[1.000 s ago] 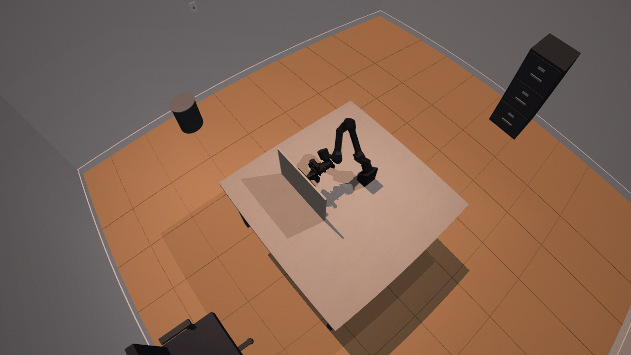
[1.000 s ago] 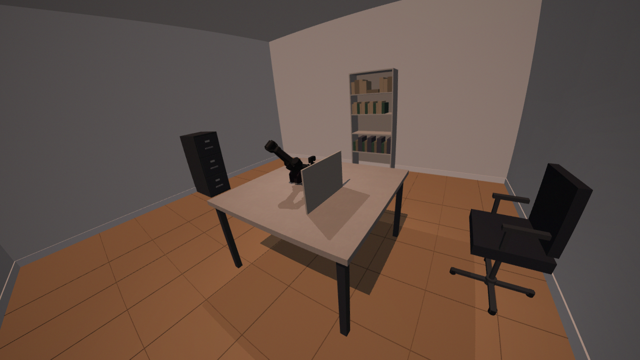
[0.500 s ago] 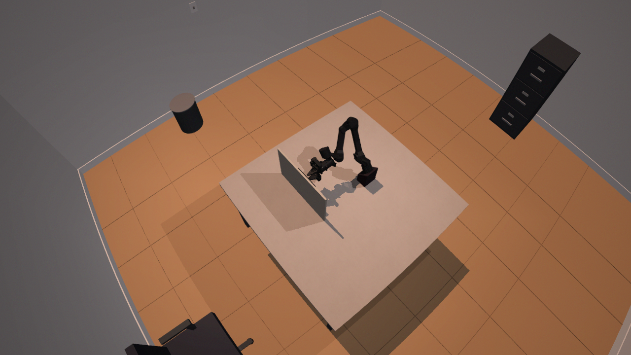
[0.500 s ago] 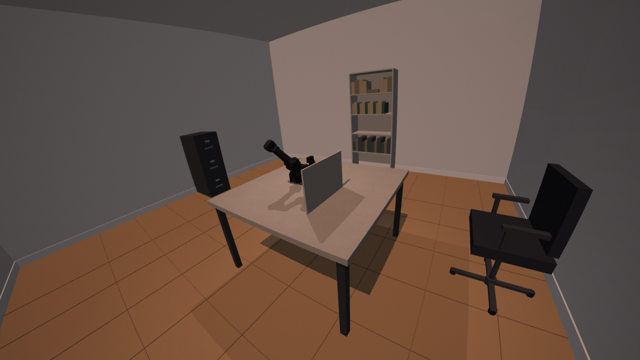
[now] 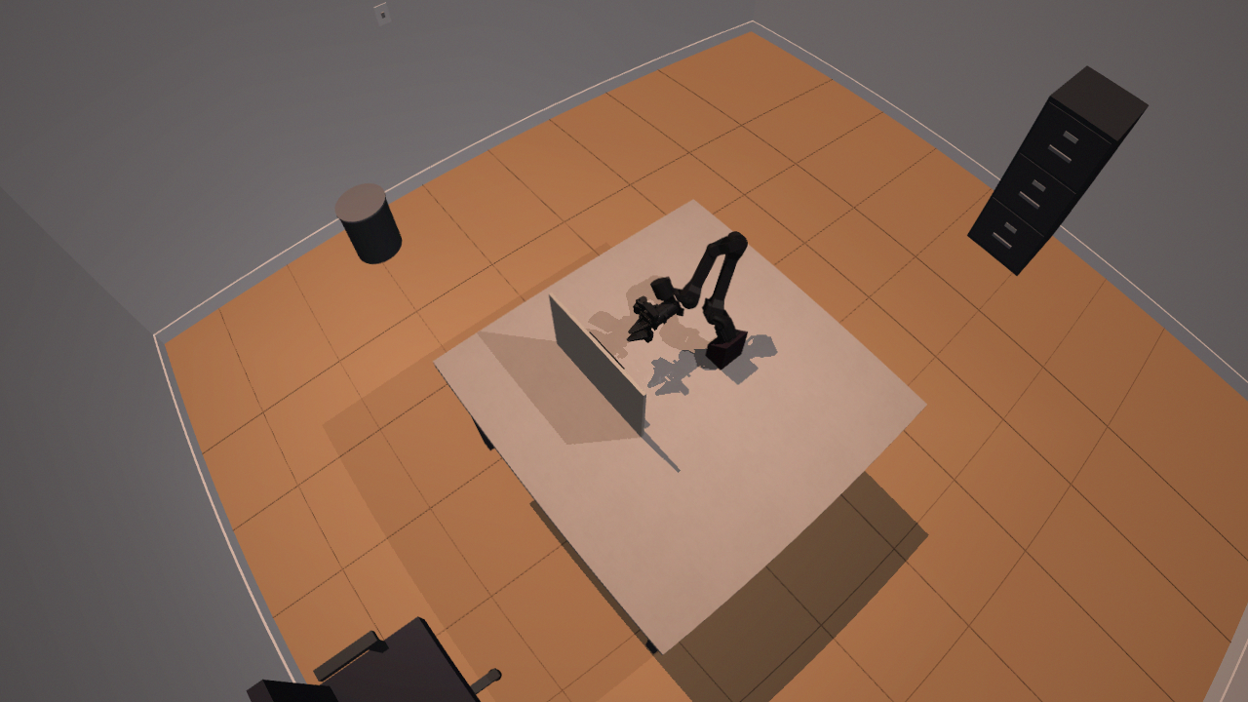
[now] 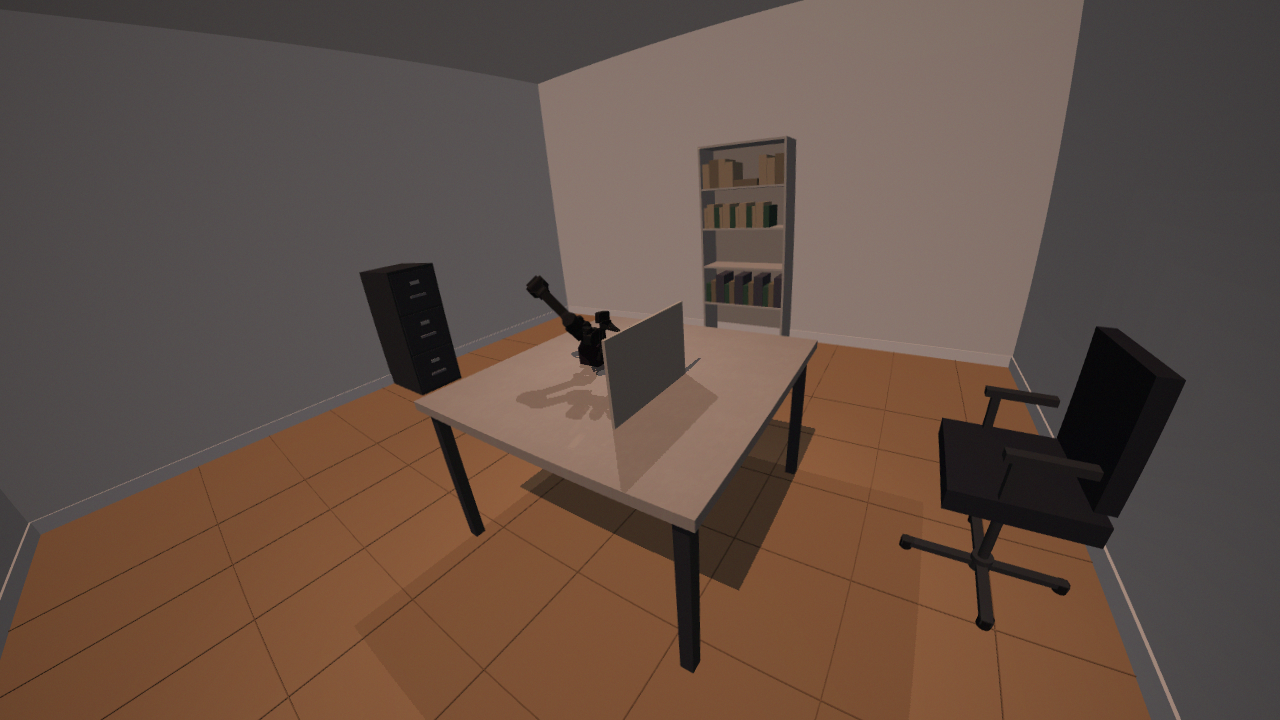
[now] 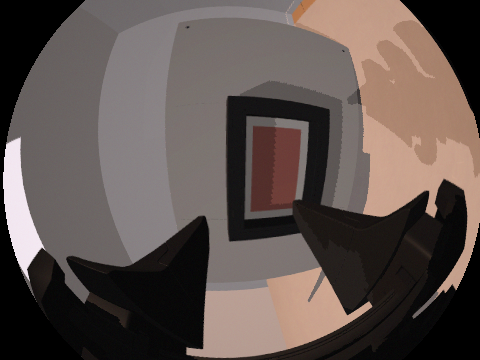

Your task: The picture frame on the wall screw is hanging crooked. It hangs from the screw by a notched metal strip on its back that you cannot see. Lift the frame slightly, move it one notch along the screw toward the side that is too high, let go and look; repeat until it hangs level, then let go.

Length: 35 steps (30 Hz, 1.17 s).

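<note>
The surface [image 5: 785,436] [image 6: 483,394] [image 7: 240,310] carries the upright panel [image 5: 598,367] [image 6: 646,367] [image 7: 200,65], which serves as the wall. The black arm [image 5: 725,275] [image 6: 559,308] stands on the panel's picture side. The picture frame [image 5: 606,347] [image 7: 237,170], black-bordered with a red centre, is on that face; the exterior view shows only the panel's back. Screw and strip are out of sight. The wrist view is turned and strongly curved, so the frame's remaining tilt cannot be judged reliably. The fingers [image 5: 641,331] [image 6: 611,325] are parted, holding nothing, and stand off from the frame; one merely overlaps its border in the wrist view. The step in hand is judged to be the look after release. Recommended: keep the fingers back until the frame hangs at rest, then compare its long edges with the panel's edges. If one side is high, grip squarely, raise just enough to free the notch, shift one notch toward that side and lower before opening. Excess lift risks unhooking it; insufficient lift, dragging on the screw.
</note>
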{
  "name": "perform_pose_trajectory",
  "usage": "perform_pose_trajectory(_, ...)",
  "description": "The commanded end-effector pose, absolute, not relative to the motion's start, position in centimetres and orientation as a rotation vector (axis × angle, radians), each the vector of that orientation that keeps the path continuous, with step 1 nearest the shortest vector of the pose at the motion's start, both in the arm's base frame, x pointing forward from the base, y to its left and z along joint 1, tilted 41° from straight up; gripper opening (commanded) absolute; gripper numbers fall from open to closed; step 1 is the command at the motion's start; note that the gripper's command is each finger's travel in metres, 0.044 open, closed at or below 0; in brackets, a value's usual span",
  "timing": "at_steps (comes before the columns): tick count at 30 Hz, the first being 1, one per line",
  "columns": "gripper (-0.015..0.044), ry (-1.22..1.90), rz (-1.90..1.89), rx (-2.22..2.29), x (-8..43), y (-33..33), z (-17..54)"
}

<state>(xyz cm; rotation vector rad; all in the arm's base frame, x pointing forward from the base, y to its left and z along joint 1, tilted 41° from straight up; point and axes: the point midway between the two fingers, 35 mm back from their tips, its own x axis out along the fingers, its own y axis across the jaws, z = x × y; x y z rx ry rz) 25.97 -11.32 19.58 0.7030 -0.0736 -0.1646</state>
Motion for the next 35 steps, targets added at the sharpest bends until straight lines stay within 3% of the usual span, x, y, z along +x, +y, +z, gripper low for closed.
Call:
perform_pose_trajectory(1, 0.0260, -0.085, -0.153, 0.665, 24.3, -11.2, 20.7)
perform_pose_trajectory(15, 0.0260, -0.062, -0.110, 0.532, 17.3, -7.1, 21.5)
perform_pose_trajectory(35, 0.0260, -0.073, -0.089, 0.486, 17.1, -6.8, 21.3)
